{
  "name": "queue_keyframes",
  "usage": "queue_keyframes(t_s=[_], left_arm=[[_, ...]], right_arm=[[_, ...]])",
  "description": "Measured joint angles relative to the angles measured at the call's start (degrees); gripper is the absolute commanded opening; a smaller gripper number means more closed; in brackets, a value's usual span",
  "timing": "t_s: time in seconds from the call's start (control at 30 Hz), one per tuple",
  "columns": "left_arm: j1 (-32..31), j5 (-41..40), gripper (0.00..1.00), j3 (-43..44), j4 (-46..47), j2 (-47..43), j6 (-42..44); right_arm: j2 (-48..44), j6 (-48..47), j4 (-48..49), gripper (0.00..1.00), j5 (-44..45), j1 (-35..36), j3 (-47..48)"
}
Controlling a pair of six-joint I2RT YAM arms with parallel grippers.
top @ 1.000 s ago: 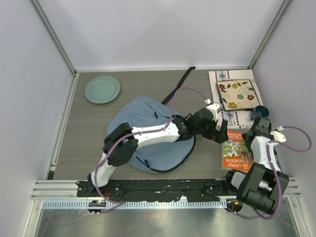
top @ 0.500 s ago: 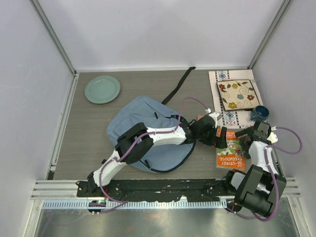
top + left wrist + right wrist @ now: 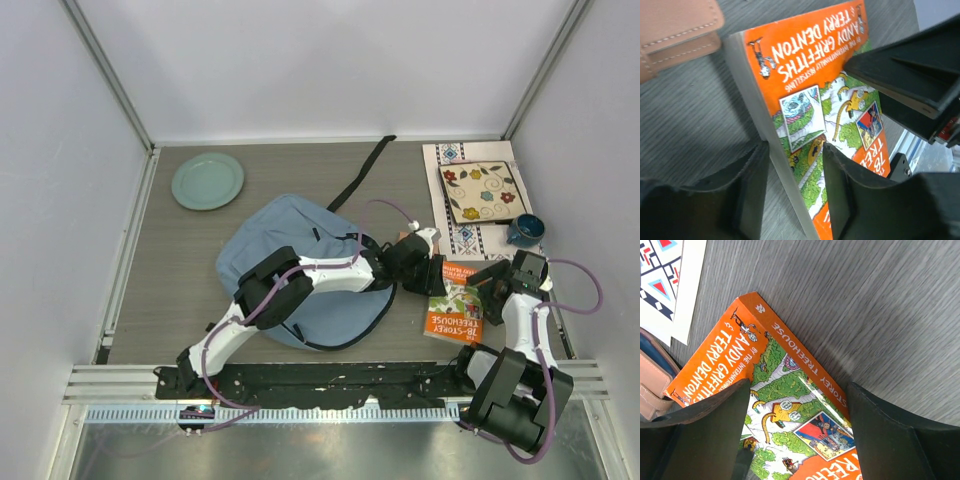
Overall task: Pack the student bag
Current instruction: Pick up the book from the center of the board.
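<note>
Left tool and right tool both at book; nothing seen packed yet. Student bag lies left-centre on grey wood-grain desk: soft blue-grey fabric, slumped, rounded, dark zipper lines, black strap; opening not visible. Left tool straddles book's page edge, clamped or not, cannot tell. Book: glossy orange paperback, flat rectangle, just right of bag. Right tool part shut around spine side, not released. Left to do: lift book, load bag.

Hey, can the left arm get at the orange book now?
Probably yes: the left gripper straddles the book at its page edge; the right gripper is over the spine side, out of its way.
</note>
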Motion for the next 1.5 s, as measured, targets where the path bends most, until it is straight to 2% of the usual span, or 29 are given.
queue_keyframes(t_s=[0.03,0.2,0.4,0.5,0.6,0.63,0.83,0.97,1.07,1.1,1.17,1.2,1.5], left_arm=[[0.2,0.0,0.38,-0.3,0.0,0.0,-0.2],[0.5,0.0,0.33,-1.4,0.0,-0.6,-1.0],[0.4,0.4,0.32,-3.2,0.9,-3.9,-1.4],[0.1,0.8,0.35,-3.9,2.1,-5.4,-1.9],[-0.1,1.9,0.42,-3.9,3.6,-5.7,-2.6],[-0.1,2.3,0.49,-3.9,3.8,-5.7,-2.9],[-0.1,3.8,0.51,-3.3,3.3,-5.0,-5.0],[0.0,3.3,0.47,-2.9,1.6,-4.1,-5.5],[0.1,2.8,0.4,-2.9,0.5,-3.8,-5.5],[0.2,2.8,0.3,-2.9,0.3,-3.7,-5.5],[0.3,2.8,0.19,-2.9,0.0,-3.6,-5.5],[0.4,3.0,0.01,-2.9,0.0,-3.4,-5.6],[1.0,5.9,0.0,-1.6,-0.3,-2.7,-4.6]], right_arm=[[-0.1,-0.1,-0.2,0.81,-0.1,0.0,0.0],[-0.6,-0.6,-1.3,0.8,-0.1,-0.1,0.0],[-0.9,-0.7,-2.0,0.8,-0.4,-0.1,0.0],[-0.9,-0.7,-2.0,0.8,-1.1,-0.1,0.0],[-1.2,-0.7,-2.0,0.8,-1.4,-0.1,0.0],[-1.2,-0.7,-2.0,0.8,-1.4,-0.1,0.0],[-1.2,-0.7,-2.0,0.8,-1.4,-0.1,0.0],[-1.2,-0.8,-2.0,0.8,-1.3,-0.1,0.0],[-1.2,-0.8,-2.0,0.8,-1.3,-0.1,0.0],[-1.2,-0.8,-2.0,0.8,-1.3,-0.1,0.0],[-1.2,-1.0,-1.9,0.8,-1.3,-0.1,0.0],[-1.2,-1.0,-1.9,0.81,-1.2,-0.1,0.0],[-1.4,-1.0,-3.2,0.85,-0.9,-0.2,0.7]])
